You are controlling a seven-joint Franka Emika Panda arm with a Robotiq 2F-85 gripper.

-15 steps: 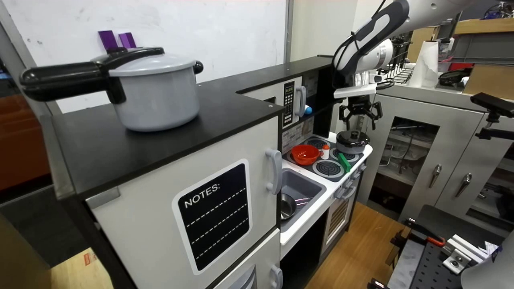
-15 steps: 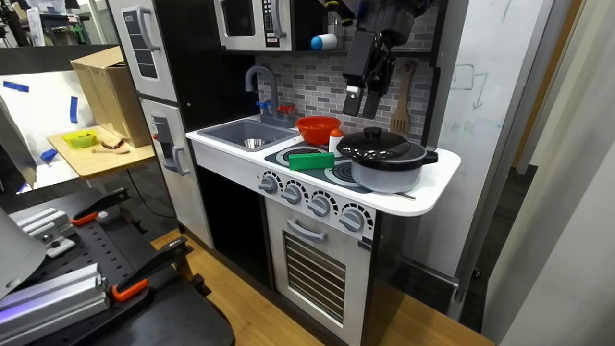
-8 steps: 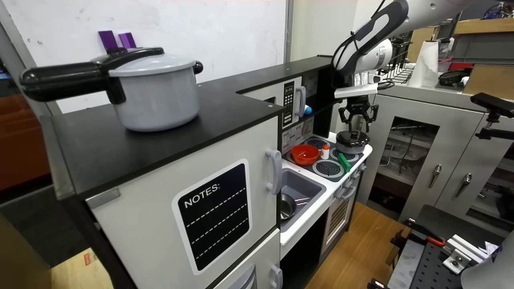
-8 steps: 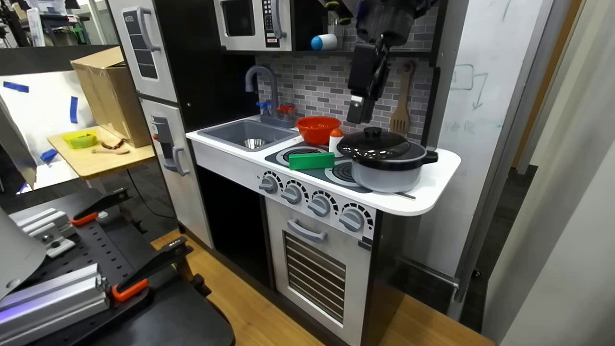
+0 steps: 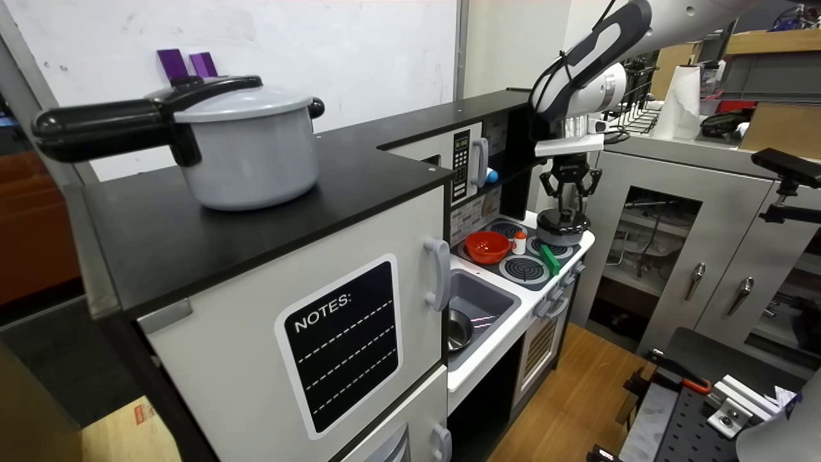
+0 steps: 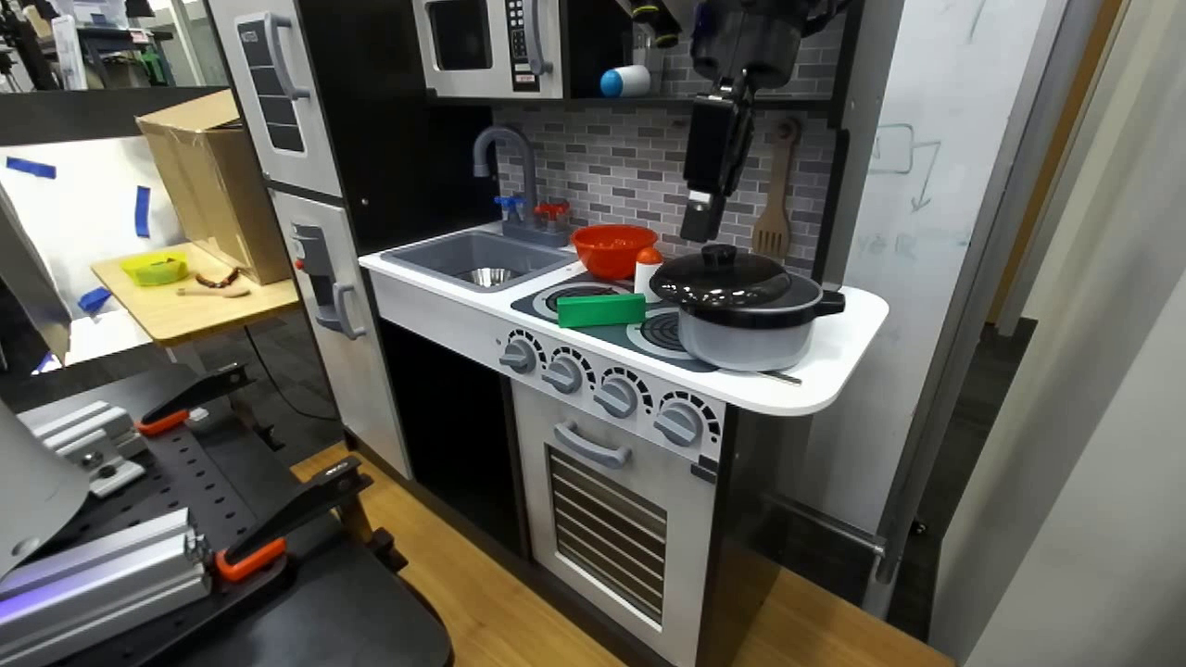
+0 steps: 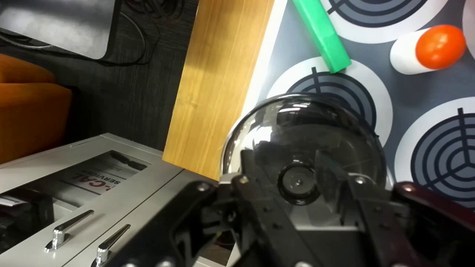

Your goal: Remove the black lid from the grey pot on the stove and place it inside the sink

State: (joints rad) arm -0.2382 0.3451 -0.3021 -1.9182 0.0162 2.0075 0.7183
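The grey pot (image 6: 746, 343) stands on the stove (image 6: 533, 302), and the black lid (image 6: 704, 278) rests on it, shifted a little towards the sink side. My gripper (image 6: 701, 227) hangs just above the lid, pointing down. In the wrist view the gripper (image 7: 282, 158) is partly closed but still open, its fingertips apart on either side of the round knob (image 7: 298, 182). A gap shows by the left finger, while the right finger overlaps the knob's edge in this view; contact cannot be told. The grey sink (image 6: 417, 252) lies left of the stove, a steel pan (image 5: 459, 330) inside it.
A red bowl (image 6: 611, 250), an orange-topped shaker (image 6: 647, 275) and a green block (image 6: 600, 310) stand beside the pot on the stove. A faucet (image 6: 525, 176) rises behind the sink. A larger grey pressure cooker (image 5: 256, 154) sits on the high counter.
The gripper's fingers have come closer together around the knob's place. The fingertips sit slightly lower and closer to the lid. Pot and lid have not moved.
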